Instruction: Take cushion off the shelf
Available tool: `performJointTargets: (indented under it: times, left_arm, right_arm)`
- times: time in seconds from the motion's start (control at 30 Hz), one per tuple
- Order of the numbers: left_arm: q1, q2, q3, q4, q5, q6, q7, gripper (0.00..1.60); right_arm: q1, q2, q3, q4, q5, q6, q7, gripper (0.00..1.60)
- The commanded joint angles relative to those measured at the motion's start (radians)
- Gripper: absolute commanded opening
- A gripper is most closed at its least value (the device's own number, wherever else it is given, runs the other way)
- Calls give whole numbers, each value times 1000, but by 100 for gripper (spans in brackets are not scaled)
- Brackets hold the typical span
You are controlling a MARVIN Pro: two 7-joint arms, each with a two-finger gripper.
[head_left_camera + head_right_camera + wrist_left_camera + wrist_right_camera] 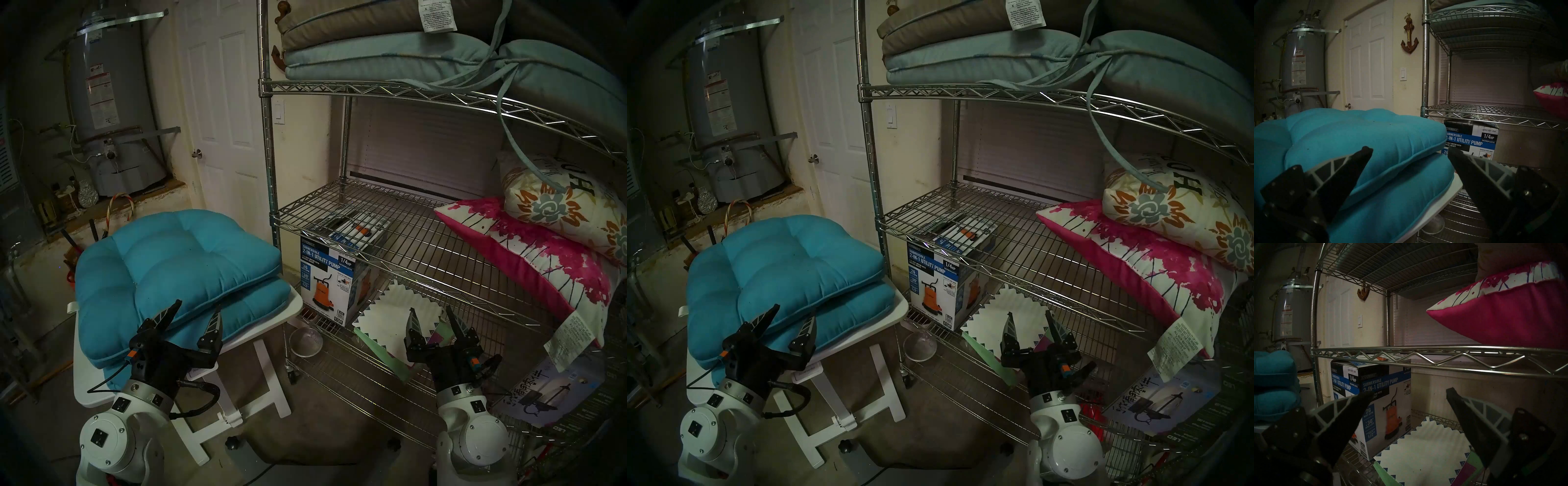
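Observation:
The chrome wire shelf fills the right side. On its middle tier, at the right, a pink-and-white cushion lies under a floral cushion. Grey and pale blue cushions are stacked on the upper tier. Two teal tufted cushions are stacked on a small white table left of the shelf. My left gripper is open just in front of them, holding nothing. My right gripper is open and empty, below the middle tier's front rail.
On the bottom tier stand a utility pump box and a white zigzag-edged sheet. A metal bowl sits on the floor by the shelf post. A printed box lies at the lower right. A water heater and a white door stand behind.

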State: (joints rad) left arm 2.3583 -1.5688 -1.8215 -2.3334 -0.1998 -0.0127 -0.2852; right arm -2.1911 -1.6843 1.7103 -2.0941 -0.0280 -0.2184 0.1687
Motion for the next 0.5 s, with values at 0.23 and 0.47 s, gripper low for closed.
performJointTargets:
  times: [0.23,0.47]
  left_arm:
    - [-2,0,0,-17,0,-3,0,160]
    - [-2,0,0,-16,-1,-3,-1,160]
  right_arm:
    - [-87,14,-23,-127,-262,-45,-69,160]
    - [-190,-19,16,-199,-311,-61,-61,160]
